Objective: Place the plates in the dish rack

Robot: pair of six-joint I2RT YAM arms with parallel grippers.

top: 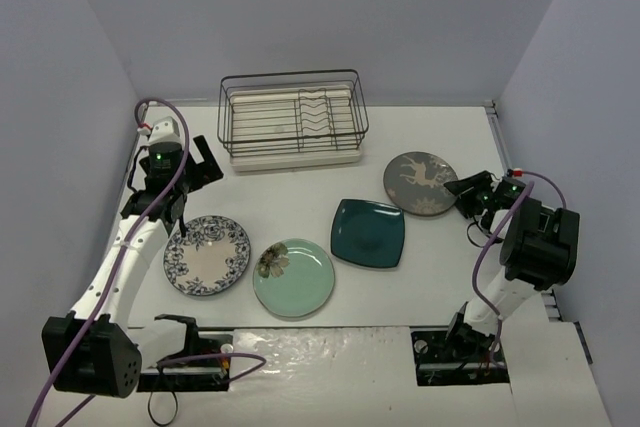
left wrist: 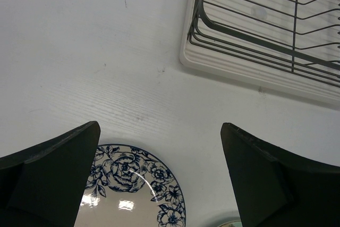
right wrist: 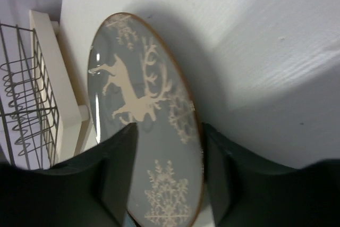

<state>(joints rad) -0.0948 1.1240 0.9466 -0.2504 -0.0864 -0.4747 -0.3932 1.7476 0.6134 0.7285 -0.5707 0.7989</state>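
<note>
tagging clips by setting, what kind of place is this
Probably a robot lab test cell, not a real kitchen: plain pale walls box in a white table holding a dish rack and four mismatched plates.

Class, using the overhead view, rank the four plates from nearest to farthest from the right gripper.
Measured from the right gripper:
1. Grey deer plate, at its fingertips, right side of the table.
2. Teal square plate, centre-right.
3. Mint-green plate, centre-left, near edge.
4. Blue-rimmed white plate, far left.
</note>
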